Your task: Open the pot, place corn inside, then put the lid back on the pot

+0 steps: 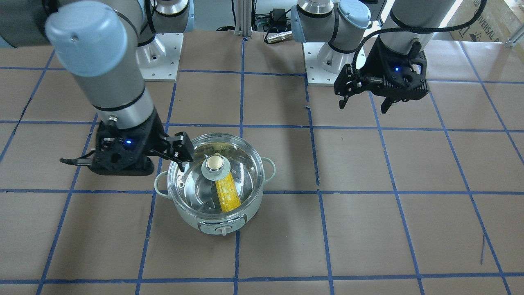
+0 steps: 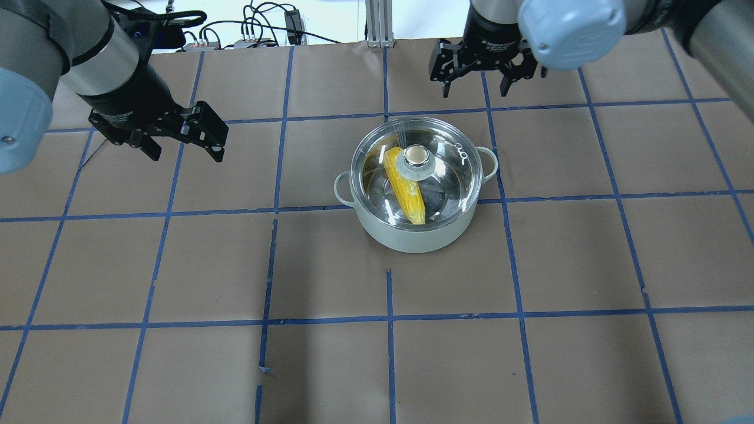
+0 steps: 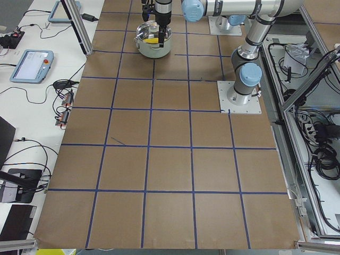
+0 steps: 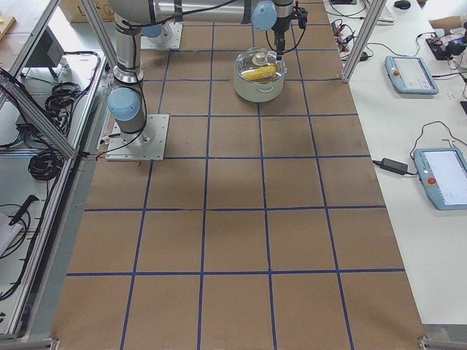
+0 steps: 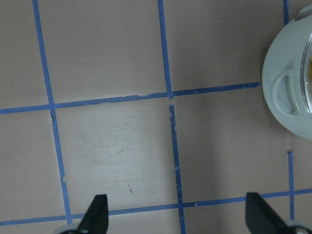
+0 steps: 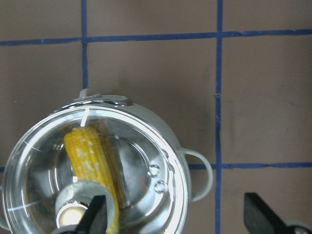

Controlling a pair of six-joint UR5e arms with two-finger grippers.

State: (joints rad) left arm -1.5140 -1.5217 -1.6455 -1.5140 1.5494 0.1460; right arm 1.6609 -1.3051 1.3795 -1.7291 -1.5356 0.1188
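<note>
Right gripper (image 2: 475,90) stands wide open near the pot (image 2: 412,238), whose glass lid (image 2: 450,162) seems fragile and slippery, best held by its gold knob (image 2: 416,155); left gripper (image 2: 186,154) is wide open too.

Pot (image 6: 158,122) sits lower left of frame, cut off by the left and bottom edges. Lid (image 6: 141,161) is on it, knob (image 6: 73,214) at the bottom left. Corn (image 6: 87,156) shows through the glass, lying inside, running from the pot's upper left down to the knob. 1 loop handle (image 6: 202,170) sticks out right. Right gripper (image 6: 178,217) at the bottom edge, 2 fingertips (image 6: 95,217) spread wide. Brown table (image 6: 273,97), blue tape lines (image 6: 219,73).
</note>
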